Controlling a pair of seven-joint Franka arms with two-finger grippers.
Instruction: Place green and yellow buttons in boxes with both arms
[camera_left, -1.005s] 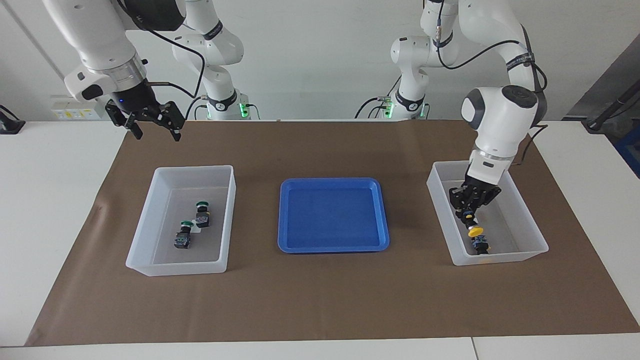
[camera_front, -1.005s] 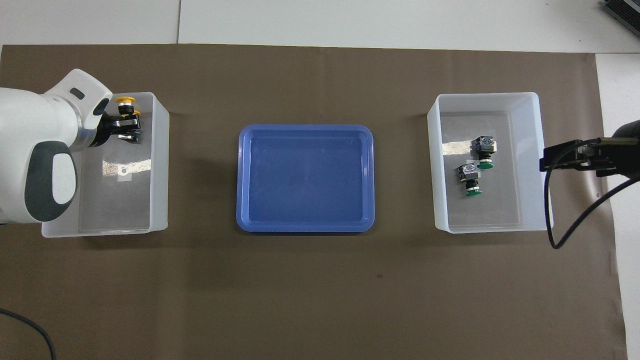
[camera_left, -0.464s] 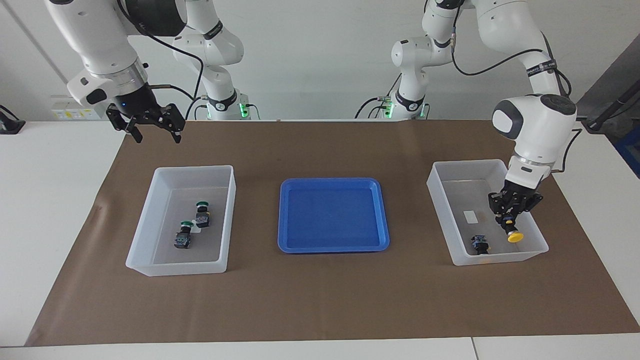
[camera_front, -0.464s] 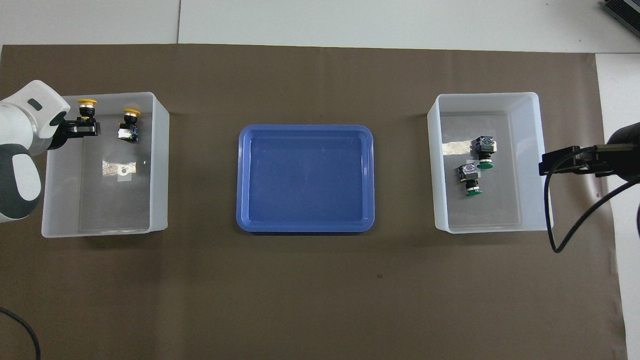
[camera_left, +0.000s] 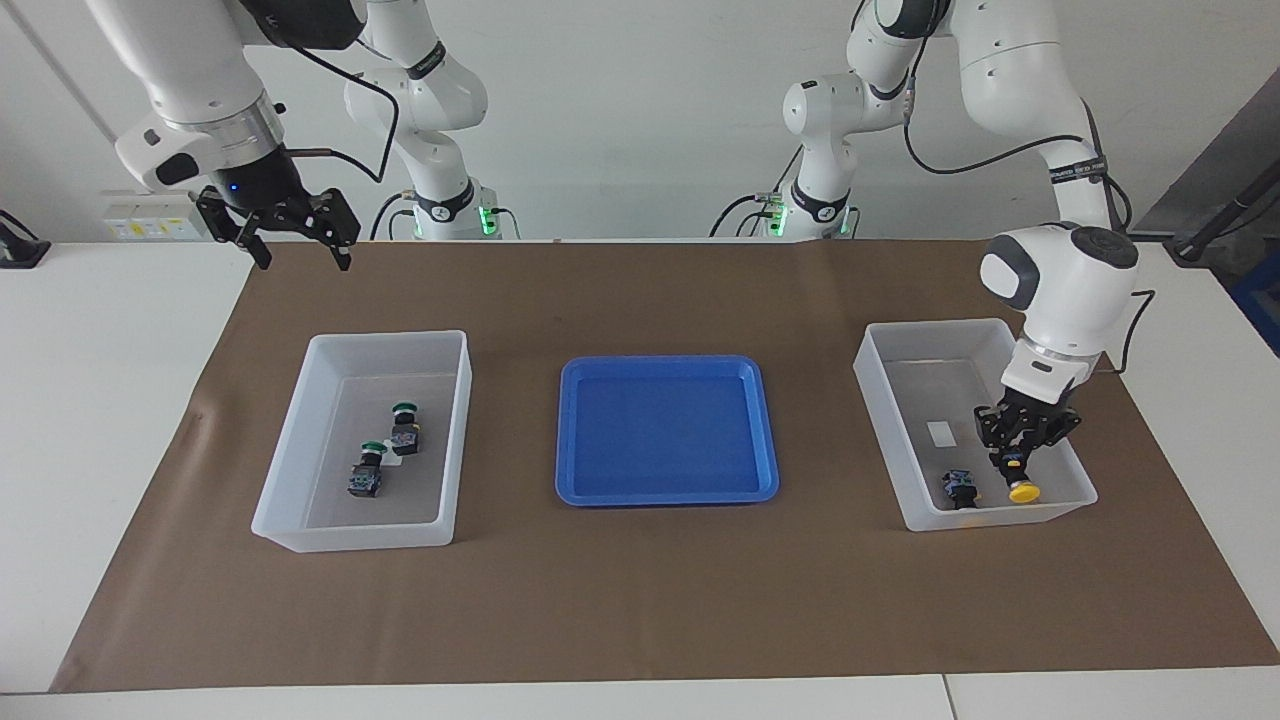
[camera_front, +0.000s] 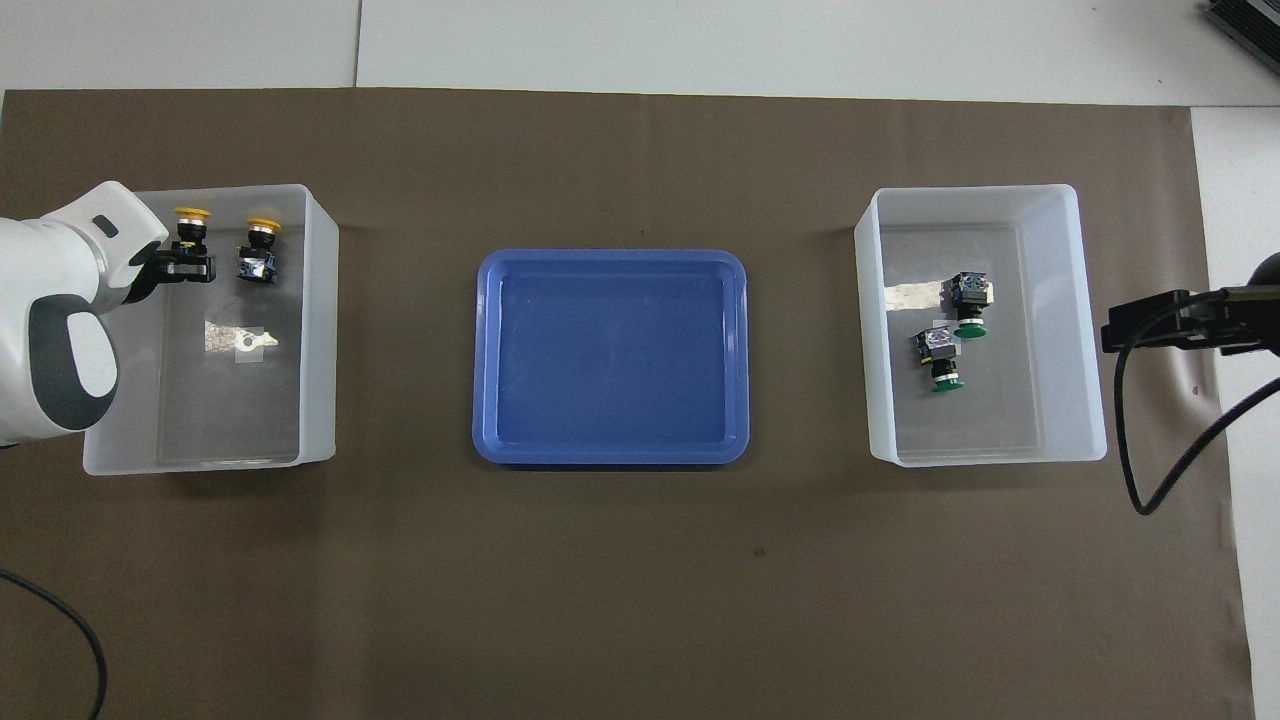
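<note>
Two green buttons (camera_left: 405, 428) (camera_left: 367, 470) lie in the box (camera_left: 290, 440) at the right arm's end; the overhead view shows them too (camera_front: 968, 300) (camera_front: 940, 358). In the other box (camera_left: 880, 400), at the left arm's end, my left gripper (camera_left: 1020, 455) is shut on a yellow button (camera_left: 1022, 490) and holds it low, cap sideways, beside a second yellow button (camera_left: 960, 488) lying on the floor. The overhead view shows the left gripper (camera_front: 185, 262), the held button (camera_front: 190, 225) and the lying one (camera_front: 260, 250). My right gripper (camera_left: 290, 235) is open and empty, raised over the brown mat's edge.
A shallow blue tray (camera_left: 665, 430) sits mid-table between the two boxes, with nothing in it. A brown mat (camera_left: 640, 600) covers the table under everything. A white sticker (camera_left: 940, 432) lies on the floor of the box with the yellow buttons.
My left gripper carried the yellow button away from over the lying one toward the box's outer wall, then lowered it. My right gripper barely moved.
</note>
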